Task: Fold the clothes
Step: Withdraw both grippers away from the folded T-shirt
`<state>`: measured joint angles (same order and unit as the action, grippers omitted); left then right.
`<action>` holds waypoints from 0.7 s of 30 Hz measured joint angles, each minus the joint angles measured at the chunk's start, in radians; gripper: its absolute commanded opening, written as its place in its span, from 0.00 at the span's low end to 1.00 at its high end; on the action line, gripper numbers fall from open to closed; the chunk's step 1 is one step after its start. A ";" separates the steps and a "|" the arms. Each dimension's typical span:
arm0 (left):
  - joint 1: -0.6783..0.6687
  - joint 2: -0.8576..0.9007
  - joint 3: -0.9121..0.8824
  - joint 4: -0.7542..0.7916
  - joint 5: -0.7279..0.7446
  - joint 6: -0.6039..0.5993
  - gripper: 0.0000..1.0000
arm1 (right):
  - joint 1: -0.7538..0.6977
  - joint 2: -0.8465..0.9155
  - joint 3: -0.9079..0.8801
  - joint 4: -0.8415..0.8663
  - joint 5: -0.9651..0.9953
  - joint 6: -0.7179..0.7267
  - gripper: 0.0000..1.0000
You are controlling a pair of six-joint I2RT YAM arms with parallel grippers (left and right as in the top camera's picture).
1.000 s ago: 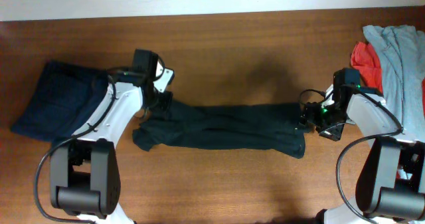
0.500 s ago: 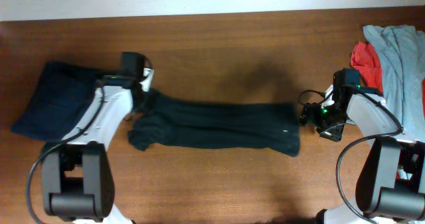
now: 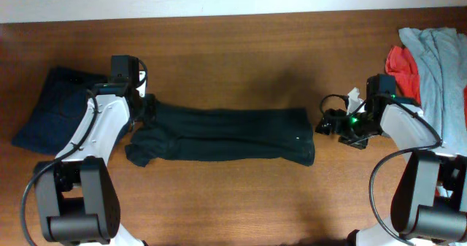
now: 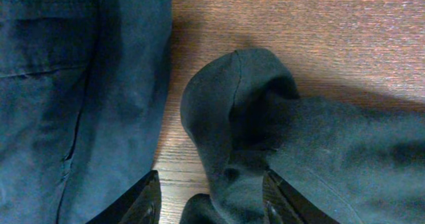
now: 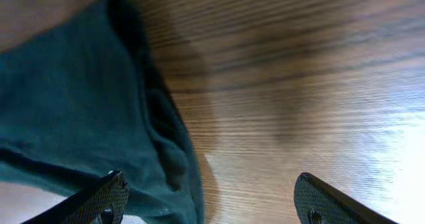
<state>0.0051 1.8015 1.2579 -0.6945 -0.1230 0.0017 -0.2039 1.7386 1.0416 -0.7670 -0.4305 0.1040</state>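
Brown wood table: my left gripper straddles the bunched end of the black T-shirt, can't tell if it's pinching; right gripper gapes wide beside the hem.

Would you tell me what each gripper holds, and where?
Right gripper: nothing, open beside the shirt. Left gripper straddles the shirt's bunched end; a pinch cannot be told.

- A black short-sleeved T-shirt of soft fabric lies stretched left to right across the middle of a brown wooden table.
- A navy-blue folded garment lies at the table's left, just beside the shirt's left end.
- Light grey and red garments are heaped at the far right edge, well apart from the shirt.
- The left gripper is at the shirt's left end; the right gripper is just beside its right end.
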 measured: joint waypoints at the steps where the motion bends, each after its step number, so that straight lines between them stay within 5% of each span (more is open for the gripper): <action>1: 0.000 0.000 0.000 0.000 0.000 0.000 0.50 | 0.002 0.003 -0.004 0.007 -0.011 -0.006 0.84; 9: 0.000 0.000 0.000 -0.002 0.052 0.000 0.49 | 0.072 0.093 -0.003 0.085 -0.082 -0.032 0.68; 17: 0.000 -0.077 0.024 -0.042 0.106 0.000 0.49 | 0.175 0.148 0.000 0.065 -0.128 -0.035 0.04; 21: 0.000 -0.177 0.042 -0.036 0.112 0.005 0.50 | 0.168 0.151 -0.001 0.037 -0.129 -0.039 0.04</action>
<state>0.0051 1.6245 1.3003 -0.7307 -0.0109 0.0071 -0.0357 1.8900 1.0405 -0.7300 -0.5594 0.0654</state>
